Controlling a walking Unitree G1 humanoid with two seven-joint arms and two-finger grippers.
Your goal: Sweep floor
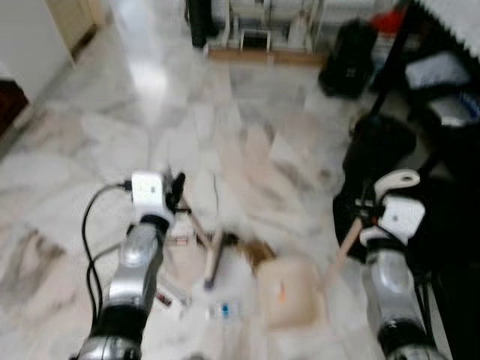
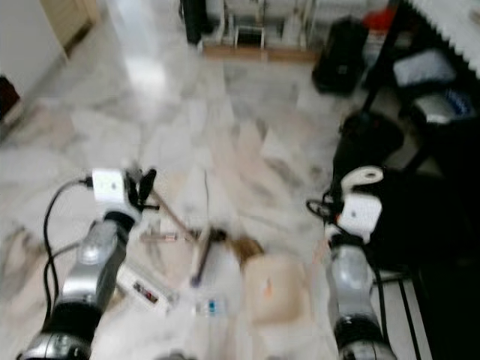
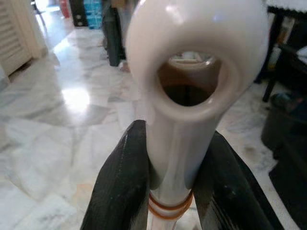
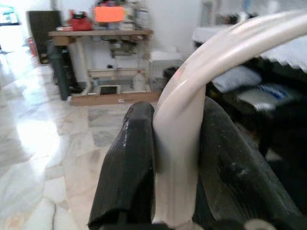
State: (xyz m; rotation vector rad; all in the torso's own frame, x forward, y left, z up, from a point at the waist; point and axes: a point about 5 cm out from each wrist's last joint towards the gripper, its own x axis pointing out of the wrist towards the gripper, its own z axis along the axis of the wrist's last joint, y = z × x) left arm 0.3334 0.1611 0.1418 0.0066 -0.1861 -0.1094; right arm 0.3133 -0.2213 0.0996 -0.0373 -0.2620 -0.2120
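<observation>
My left gripper (image 1: 178, 193) is shut on the top of a cream broom handle (image 3: 192, 72) that ends in a hanging hole. The thin broom shaft (image 1: 196, 229) slants down to the marble floor (image 1: 150, 112), and its head is blurred. Shut on the curved cream handle (image 4: 180, 143) of a beige dustpan (image 1: 291, 298) is my right gripper (image 1: 369, 217). The pan lies on the floor between my arms. Brown debris (image 1: 259, 251) and small bits of litter (image 1: 221, 309) lie just left of the pan.
A black bag (image 1: 379, 146) and dark furniture with bundles (image 1: 450, 112) crowd my right side. Another black bag (image 1: 349, 67) and a low wooden stand (image 1: 259, 52) are at the back. A white door (image 1: 26, 37) is far left.
</observation>
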